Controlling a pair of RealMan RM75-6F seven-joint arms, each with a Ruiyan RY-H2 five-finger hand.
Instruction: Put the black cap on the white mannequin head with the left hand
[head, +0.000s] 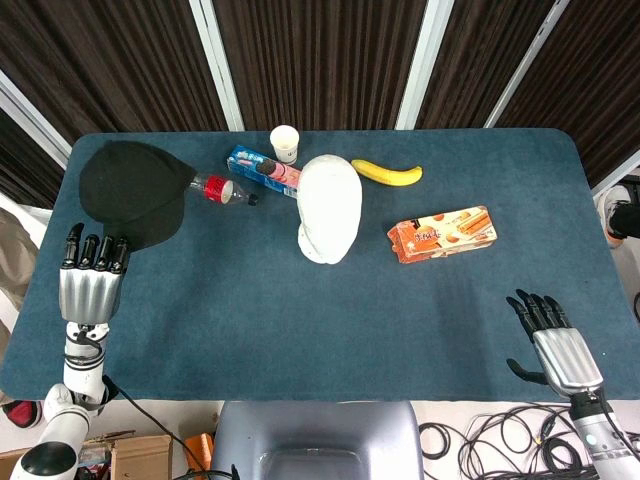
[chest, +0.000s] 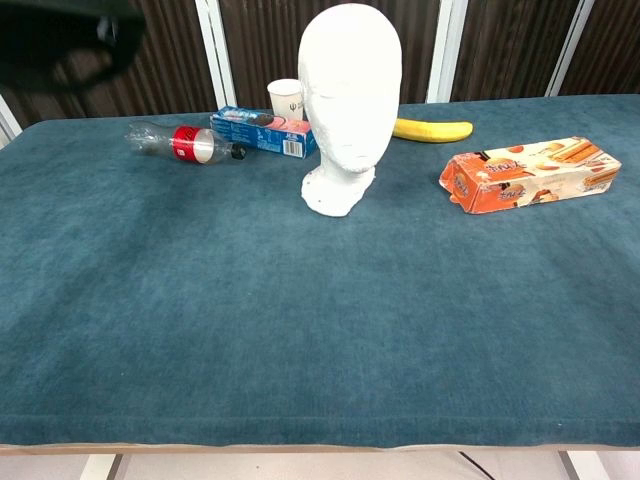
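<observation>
Holding the black cap (head: 133, 192) by its brim, my left hand (head: 91, 283) has its fingers hooked onto the cap's near edge, at the left side of the table (head: 250, 310) in the head view; in the chest view the cap appears only as a dark, blurred shape (chest: 62, 45) at the top left corner, well above the table surface. The white mannequin head (head: 329, 208) stands upright near the middle of the table, well apart from the cap, bare on top, its face (chest: 350, 110) turned toward me in the chest view. Behind it and to its left lie a clear plastic bottle (chest: 182, 142) with a red label, on its side, and a blue biscuit packet (chest: 262, 133), just beside each other; a white paper cup (chest: 286, 99) stands behind the packet. A banana (head: 386, 173) lies behind the mannequin head to its right. An orange biscuit box (head: 442, 233) lies on its side further right, apart from the banana. My right hand (head: 553, 343) hovers over the near right edge of the table, its fingers apart and holding nothing; the chest view does not show it. The table is covered in blue-green cloth.
</observation>
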